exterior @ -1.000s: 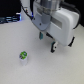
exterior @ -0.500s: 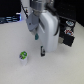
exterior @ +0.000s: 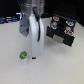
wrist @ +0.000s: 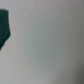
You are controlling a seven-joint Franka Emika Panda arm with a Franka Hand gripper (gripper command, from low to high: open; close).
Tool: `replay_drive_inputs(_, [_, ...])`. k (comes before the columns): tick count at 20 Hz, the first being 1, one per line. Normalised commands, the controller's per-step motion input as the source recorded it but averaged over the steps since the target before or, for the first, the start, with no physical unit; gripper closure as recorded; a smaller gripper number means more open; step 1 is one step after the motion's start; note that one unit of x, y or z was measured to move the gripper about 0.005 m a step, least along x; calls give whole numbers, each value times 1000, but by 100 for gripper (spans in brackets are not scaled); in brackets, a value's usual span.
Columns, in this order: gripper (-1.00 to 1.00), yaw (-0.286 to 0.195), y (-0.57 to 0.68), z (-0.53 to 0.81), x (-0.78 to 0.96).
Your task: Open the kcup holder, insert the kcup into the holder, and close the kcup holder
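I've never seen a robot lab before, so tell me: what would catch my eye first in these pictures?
First, the big white robot arm standing over the middle of the pale table in the exterior view. Next, the tiny kcup with its bright green top, alone on the table toward that view's left. Then the black kcup holder at the back, toward the right.
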Motion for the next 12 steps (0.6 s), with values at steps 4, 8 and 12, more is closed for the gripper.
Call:
replay_drive_inputs(4, [-100,-293,-460,-230,-173])
replay_drive_inputs(8, [-100,-299,-450,-280,-154])
replay_drive_inputs(12, [-100,-284,-384,-325,-30])
